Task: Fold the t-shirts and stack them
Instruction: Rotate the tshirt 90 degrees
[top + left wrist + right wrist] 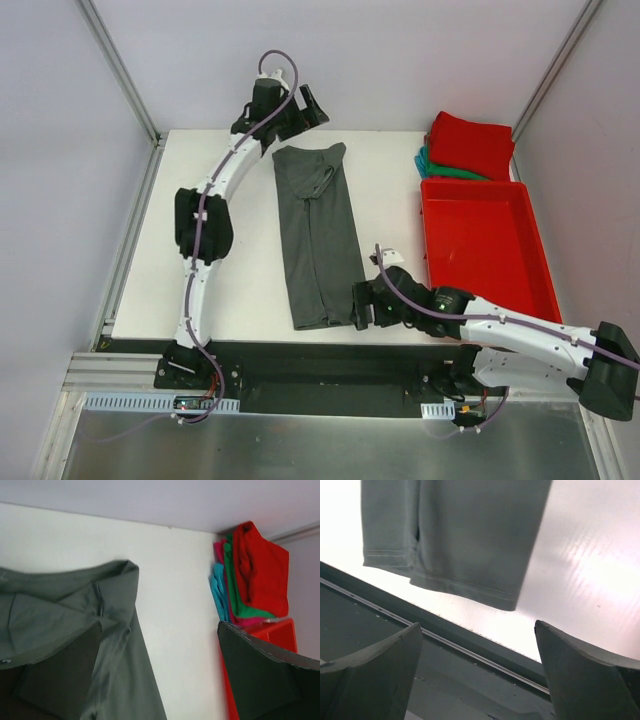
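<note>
The charcoal t-shirt (pixel 318 235) lies folded lengthwise on the worktop (pixel 240 280), far edge to near edge. Our left gripper (pixel 160 680) hovers at its collar, right gripper (pixel 480 675) at its hem, both wide open, empty. Next, we judge, the hem needs pinching and folding toward the collar.

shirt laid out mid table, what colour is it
The shirt is dark charcoal grey, clearest in the top external view.

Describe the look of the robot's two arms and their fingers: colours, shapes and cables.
The left arm and right arm are slim white links joined by bulky black joints, each trailed by a thin lilac cable. Their fingers are dark, matte, wedge-shaped blocks.
</note>
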Robot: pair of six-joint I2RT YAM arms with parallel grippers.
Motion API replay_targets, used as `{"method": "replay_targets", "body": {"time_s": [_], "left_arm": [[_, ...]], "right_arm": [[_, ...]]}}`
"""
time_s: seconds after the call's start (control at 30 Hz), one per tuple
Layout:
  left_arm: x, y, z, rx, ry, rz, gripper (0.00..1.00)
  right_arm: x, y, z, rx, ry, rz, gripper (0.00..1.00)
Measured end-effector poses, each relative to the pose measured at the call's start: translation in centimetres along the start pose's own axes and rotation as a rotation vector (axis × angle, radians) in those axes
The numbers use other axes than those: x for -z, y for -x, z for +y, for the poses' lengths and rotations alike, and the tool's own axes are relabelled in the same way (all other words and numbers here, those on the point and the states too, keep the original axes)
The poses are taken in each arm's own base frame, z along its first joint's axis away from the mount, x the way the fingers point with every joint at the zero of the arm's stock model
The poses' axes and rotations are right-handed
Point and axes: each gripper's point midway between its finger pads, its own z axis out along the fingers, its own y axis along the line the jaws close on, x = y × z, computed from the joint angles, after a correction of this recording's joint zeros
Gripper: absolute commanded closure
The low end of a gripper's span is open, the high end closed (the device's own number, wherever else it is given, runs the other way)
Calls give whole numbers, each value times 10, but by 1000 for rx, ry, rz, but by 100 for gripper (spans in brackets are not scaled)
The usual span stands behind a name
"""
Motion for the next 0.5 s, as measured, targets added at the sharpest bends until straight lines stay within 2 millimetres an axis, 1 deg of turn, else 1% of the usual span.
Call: {"method": "replay_targets", "body": {"time_s": [0.07, 0.1, 0.13, 0.17, 0.2, 0.23, 0.27, 0.33, 0.4, 0.47, 0.5], "left_arm": [[30, 2, -13, -21, -4, 12, 1], [47, -1, -19, -32, -2, 23, 1], [63, -7, -23, -37, 4, 38, 1], [82, -18, -26, -41, 13, 55, 1], [102, -33, -28, -42, 27, 79, 1], [124, -52, -30, -45, 48, 100, 1], [147, -75, -30, -50, 69, 125, 1], [192, -130, -32, -76, 100, 177, 1], [235, -192, -31, -109, 116, 244, 1], [264, -242, -29, -134, 107, 315, 1], [276, -263, -21, -137, 116, 348, 3]], "right_arm": [[0, -4, -8, -22, -17, -14, 4], [0, -5, -11, -34, -25, -21, 4], [0, -7, -15, -47, -33, -29, 4], [0, -8, -18, -58, -40, -38, 4], [1, -8, -21, -70, -45, -48, 4], [1, -7, -23, -81, -51, -60, 4], [2, -7, -26, -98, -56, -74, 4], [2, -6, -32, -128, -69, -97, 4], [0, -9, -41, -152, -91, -107, 4], [-2, -12, -48, -163, -108, -105, 4], [-3, -13, -51, -167, -115, -104, 4]]}}
